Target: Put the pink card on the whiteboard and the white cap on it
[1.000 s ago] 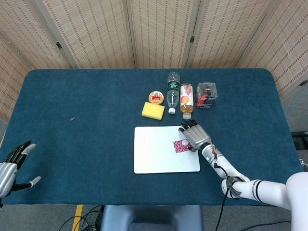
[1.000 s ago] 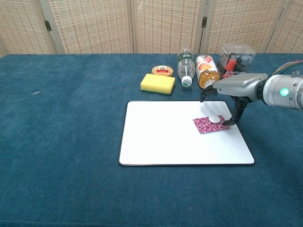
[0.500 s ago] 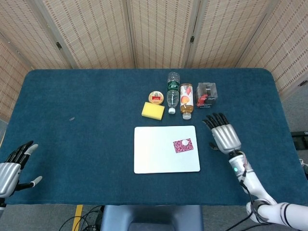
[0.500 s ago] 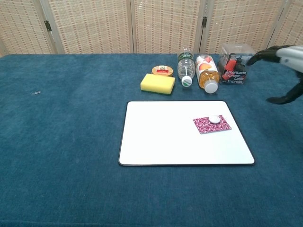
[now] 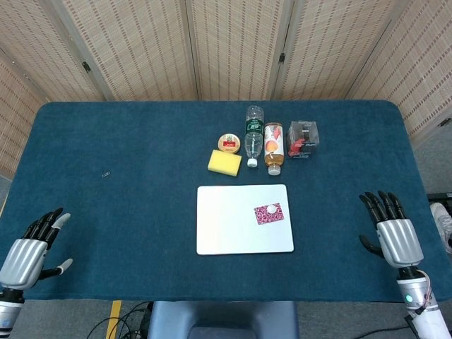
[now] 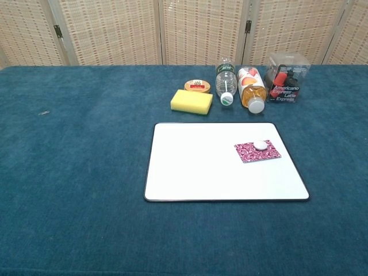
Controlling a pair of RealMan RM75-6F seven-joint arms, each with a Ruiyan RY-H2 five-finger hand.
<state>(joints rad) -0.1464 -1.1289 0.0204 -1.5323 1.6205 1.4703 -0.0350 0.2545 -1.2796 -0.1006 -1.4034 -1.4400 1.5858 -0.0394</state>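
Note:
The pink patterned card (image 5: 269, 214) (image 6: 257, 151) lies flat on the right part of the whiteboard (image 5: 233, 226) (image 6: 207, 167). The small white cap (image 5: 270, 209) (image 6: 260, 144) sits on top of the card. My right hand (image 5: 393, 232) hangs open near the table's front right corner, far from the board, fingers spread and holding nothing. My left hand (image 5: 30, 248) is open at the front left edge, also holding nothing. Neither hand shows in the chest view.
Behind the board lie a yellow sponge (image 5: 224, 162), a round tin (image 5: 228, 143), a clear water bottle (image 5: 253, 134), an orange juice bottle (image 5: 273, 147) and a clear box with a red item (image 5: 303, 138). A small dark clip (image 5: 106, 174) lies far left.
My right hand let go of the cap on the card and drew back from the whiteboard to the front right corner. Card and cap stayed put. The left hand barely shifted.

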